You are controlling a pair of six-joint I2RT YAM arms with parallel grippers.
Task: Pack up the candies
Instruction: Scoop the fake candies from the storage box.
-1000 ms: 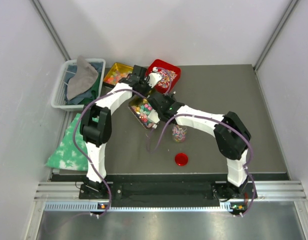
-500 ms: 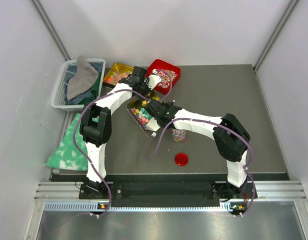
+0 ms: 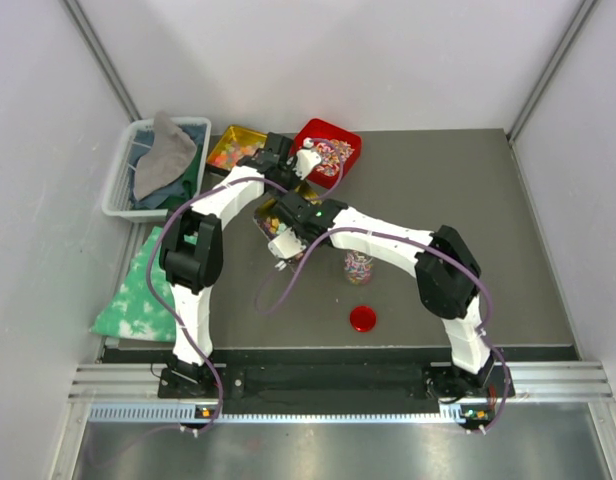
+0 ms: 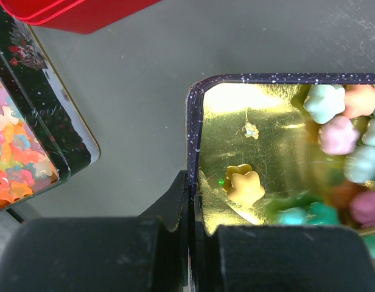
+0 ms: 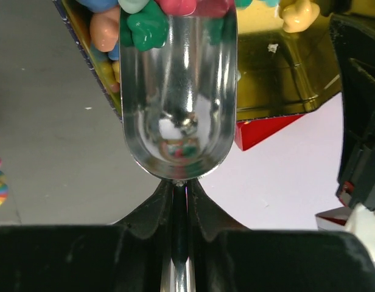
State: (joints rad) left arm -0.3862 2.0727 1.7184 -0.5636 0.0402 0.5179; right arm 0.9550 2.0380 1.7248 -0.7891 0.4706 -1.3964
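At the near corner of the gold-lined tin (image 4: pixel 266 115), as the left wrist view shows it, the left gripper (image 4: pixel 190 234) is pinching the dark wall. One finger (image 4: pixel 84 255) is pressing from outside and the other from the gold inside, with the jaws drawn together and only the thin rim between them. Left of this tin, a neighbouring tin (image 4: pixel 59 140) of orange and yellow sweets is sitting just beside it, and a red tray (image 4: pixel 72 12) is lying beyond its far corner. The left arm (image 3: pixel 223 200) is reaching from its base up along the tin's left side, its wrist arching over the far edge.

Inside the tin the candies (image 4: pixel 339 131), pastel star-shaped pieces, are lying heaped toward the side away from the pinched wall. One yellow piece is sitting alone near that wall.

Over the tin's other side the right gripper (image 5: pixel 178 213) is clamping the thin handle of a metal scoop (image 5: pixel 178 91), its fingers nearly together on it. The scoop's open mouth is sitting against green, orange and pink candies. The right arm (image 3: pixel 388 240) is stretching low across the table (image 3: pixel 468 200) from right of the tin, its wrist ending above the tin.

Right of the tin, a jar (image 3: pixel 358 266) of candies is standing just beside that forearm. A red lid (image 3: pixel 363 318) is lying nearer the arms' bases.
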